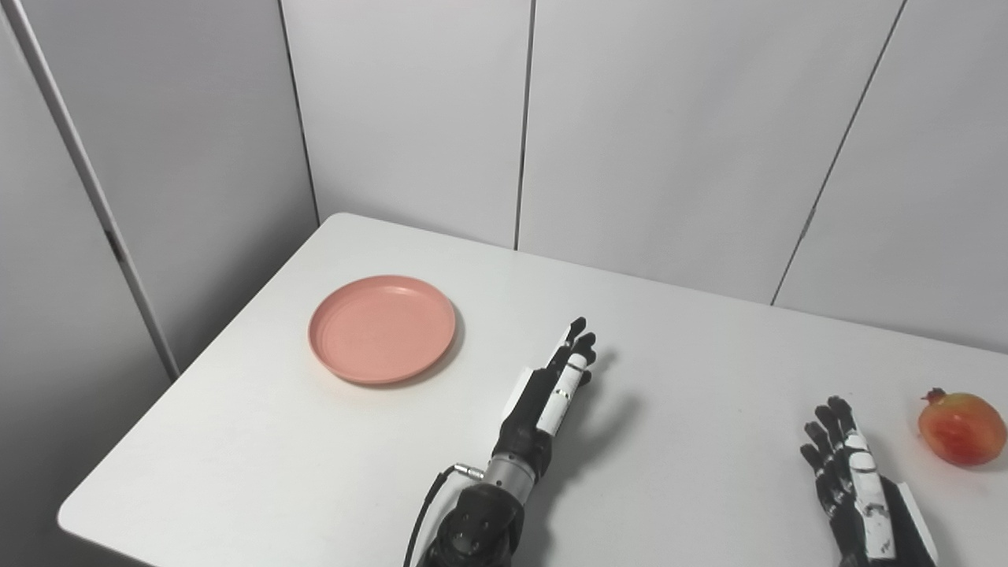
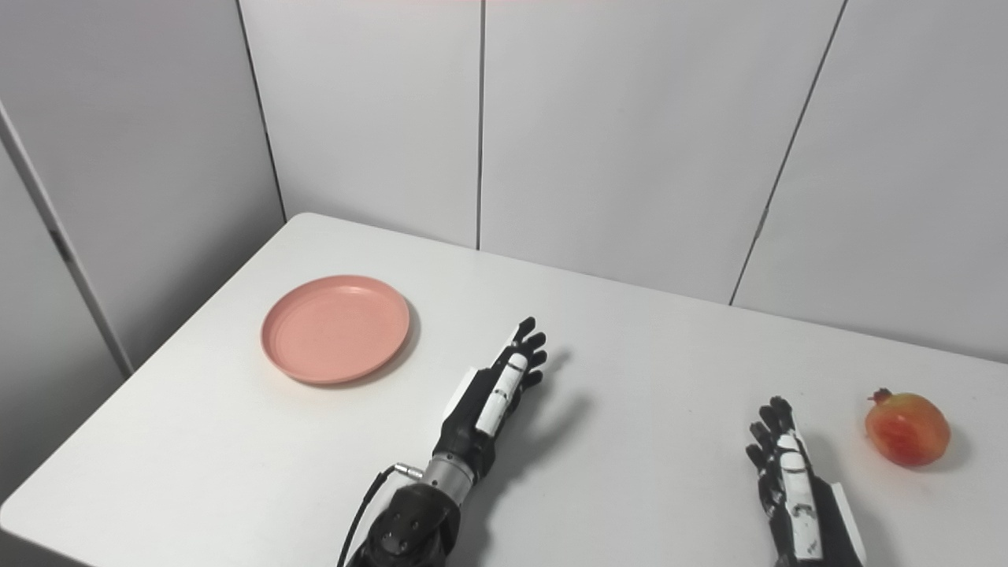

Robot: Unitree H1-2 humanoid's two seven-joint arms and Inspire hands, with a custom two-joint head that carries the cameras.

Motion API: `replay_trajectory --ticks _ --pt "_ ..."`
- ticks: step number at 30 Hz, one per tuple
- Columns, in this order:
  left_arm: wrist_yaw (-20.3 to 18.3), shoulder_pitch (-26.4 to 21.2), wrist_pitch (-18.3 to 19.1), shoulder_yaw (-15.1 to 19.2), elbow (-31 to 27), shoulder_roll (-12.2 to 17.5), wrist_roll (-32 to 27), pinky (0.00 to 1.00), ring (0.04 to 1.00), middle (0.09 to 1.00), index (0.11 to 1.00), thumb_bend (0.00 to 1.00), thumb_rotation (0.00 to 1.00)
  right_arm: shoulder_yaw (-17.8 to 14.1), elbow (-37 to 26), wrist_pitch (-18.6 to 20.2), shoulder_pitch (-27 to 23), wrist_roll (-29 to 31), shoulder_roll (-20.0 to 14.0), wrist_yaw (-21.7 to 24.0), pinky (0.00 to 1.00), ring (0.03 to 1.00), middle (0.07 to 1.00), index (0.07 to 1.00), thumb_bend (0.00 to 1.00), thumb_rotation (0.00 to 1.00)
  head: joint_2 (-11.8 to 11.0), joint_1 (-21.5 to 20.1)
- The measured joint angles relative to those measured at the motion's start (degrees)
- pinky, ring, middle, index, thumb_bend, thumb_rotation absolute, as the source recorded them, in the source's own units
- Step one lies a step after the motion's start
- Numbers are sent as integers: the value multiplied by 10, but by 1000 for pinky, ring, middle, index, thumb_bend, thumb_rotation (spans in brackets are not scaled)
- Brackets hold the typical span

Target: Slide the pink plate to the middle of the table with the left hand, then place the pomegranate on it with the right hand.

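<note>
Fingers (image 1: pixel 579 346) of the left hand (image 1: pixel 551 394) are apart and empty; the pink plate (image 1: pixel 382 328) lies left of them on the worktop (image 1: pixel 236 441). Hook its far rim gently. Right hand (image 1: pixel 854 472), also apart, waits beside the pomegranate (image 1: pixel 961 429).

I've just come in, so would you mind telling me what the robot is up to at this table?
Nothing is being held at the moment. The round pink plastic plate sits empty on the left part of the white table, and the red-orange pomegranate lies at the far right. The left hand is open, to the right of the plate and apart from it. The right hand is open beside the pomegranate, not touching it.
</note>
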Motion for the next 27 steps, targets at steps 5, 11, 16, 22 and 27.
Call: replay_trajectory --ticks 5,11,16,22,27 --pt "-7 17 16 4 -28 2 -12 969 964 983 982 401 1000 0 -2 5 0 0 0 0 1000 1000 1000 1000 55 1000 -4 1" --pt "-15 23 22 16 -61 20 -12 953 960 981 983 413 1000 0 -2 5 0 -2 0 0 1000 1000 1000 1000 52 1000 -7 -1" --pt "-15 23 37 21 -112 27 -12 966 966 983 986 428 1000 1 -2 5 0 -4 0 0 1000 1000 1000 1000 36 1000 -13 -1" --pt "-16 20 77 28 -165 28 -14 965 961 973 976 411 1000 2 -3 5 1 -4 0 0 1000 1000 1000 1000 42 1000 -15 2" --pt "-16 14 99 38 -185 36 -29 985 961 970 974 430 1000 2 -7 5 2 -4 1 -1 1000 1000 1000 1000 32 1000 -19 5"
